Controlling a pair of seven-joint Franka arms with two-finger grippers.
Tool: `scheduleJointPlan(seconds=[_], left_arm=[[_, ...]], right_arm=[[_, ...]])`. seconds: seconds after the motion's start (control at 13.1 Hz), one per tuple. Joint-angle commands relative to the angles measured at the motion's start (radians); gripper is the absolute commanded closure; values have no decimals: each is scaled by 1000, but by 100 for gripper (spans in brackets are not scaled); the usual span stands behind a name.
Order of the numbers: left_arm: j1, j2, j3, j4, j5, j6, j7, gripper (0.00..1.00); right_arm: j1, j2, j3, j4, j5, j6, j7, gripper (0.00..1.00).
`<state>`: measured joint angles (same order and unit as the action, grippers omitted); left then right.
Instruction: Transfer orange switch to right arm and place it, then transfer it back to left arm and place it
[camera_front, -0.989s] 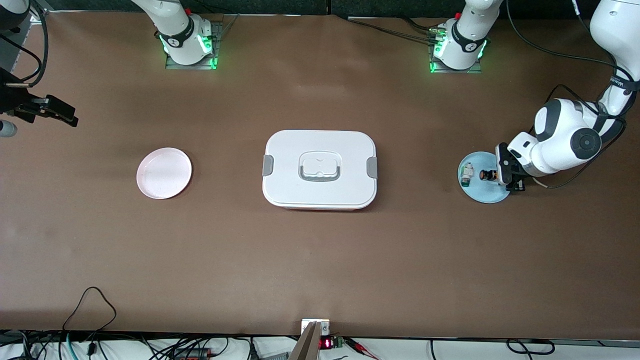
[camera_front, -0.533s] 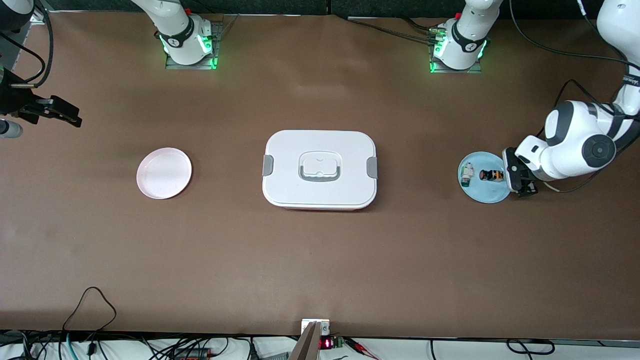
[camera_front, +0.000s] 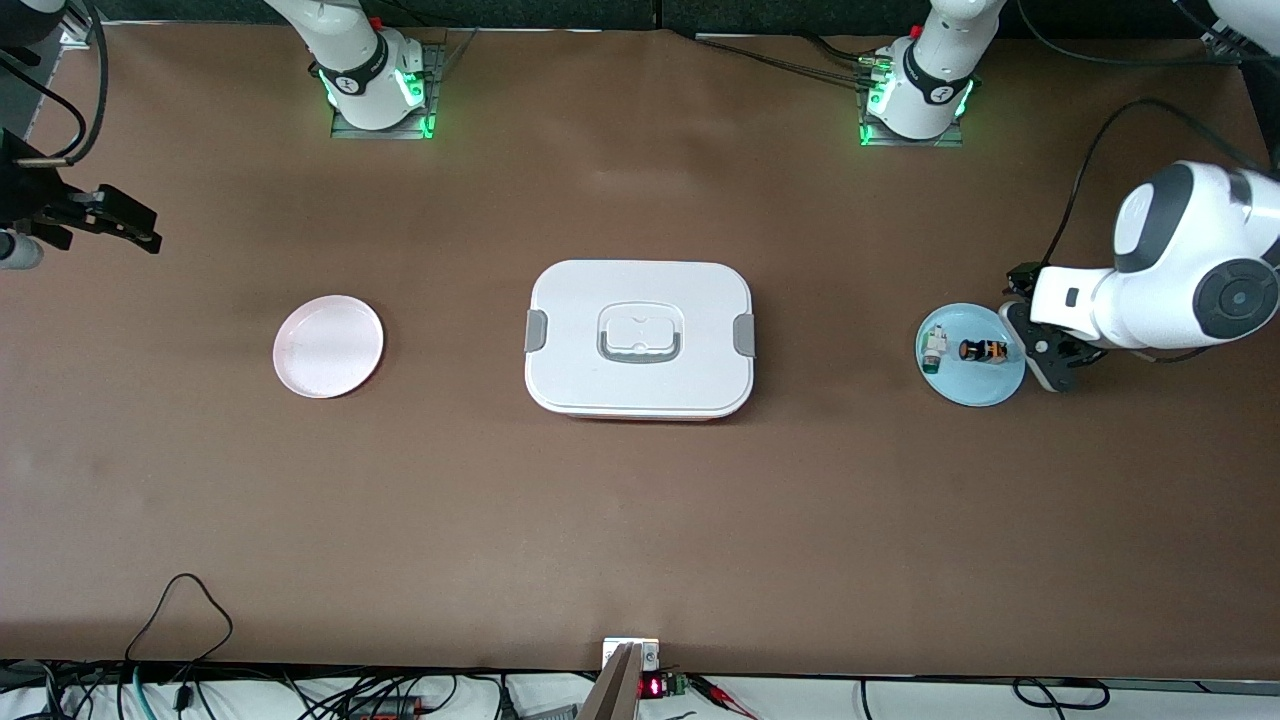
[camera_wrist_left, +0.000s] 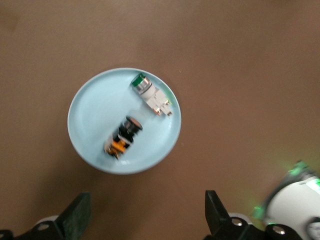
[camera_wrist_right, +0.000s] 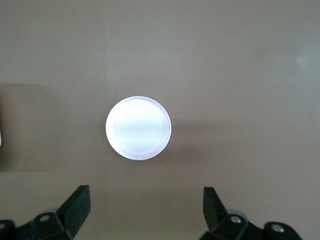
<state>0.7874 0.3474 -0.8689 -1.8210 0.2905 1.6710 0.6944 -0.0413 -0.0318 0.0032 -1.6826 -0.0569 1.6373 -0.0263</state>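
orange switch (camera_front: 982, 350) on blue plate (camera_front: 972, 385), left end effector (camera_front: 1040, 340) spread beside it, right end effector (camera_wrist_right: 145, 212) spread, no readable writing

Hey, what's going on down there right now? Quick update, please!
Left gripper open, beside the blue plate. Right gripper open, waiting at its table end. Orange switch lying on that plate, unheld. Box mid-table between the plates.

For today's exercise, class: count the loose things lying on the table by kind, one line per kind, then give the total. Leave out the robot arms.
Plates: 2 (pink plate, blue plate)
Switches: 2 (orange switch, green switch), both on the blue plate
Boxes: 1 (white box)
Total: 5
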Motion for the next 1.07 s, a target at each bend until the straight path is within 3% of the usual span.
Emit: scheduleJointPlan(seconds=[0.0, 0.3, 0.46, 0.76, 0.84, 0.99], left_arm=[[1, -18, -36, 151, -17, -129, -134, 0], [0, -18, -70, 385, -25, -307, -413, 0], [4, -22, -87, 425, -27, -397, -525, 0], [-5, -114, -84, 488, -106, -401, -555, 0], [-52, -125, -56, 486, -111, -407, -570, 0], [-295, -158, 205, 491, -157, -405, -613, 0]], right_arm=[[-22, 9, 23, 29, 19, -62, -29, 0], [-20, 9, 26, 27, 22, -97, -12, 0], [-19, 4, 26, 12, 20, -99, -14, 0], [-19, -46, 26, -74, 20, -34, -14, 0], [-19, -51, 26, -77, 20, -33, -12, 0], [-19, -53, 26, -80, 20, -31, -11, 0]])
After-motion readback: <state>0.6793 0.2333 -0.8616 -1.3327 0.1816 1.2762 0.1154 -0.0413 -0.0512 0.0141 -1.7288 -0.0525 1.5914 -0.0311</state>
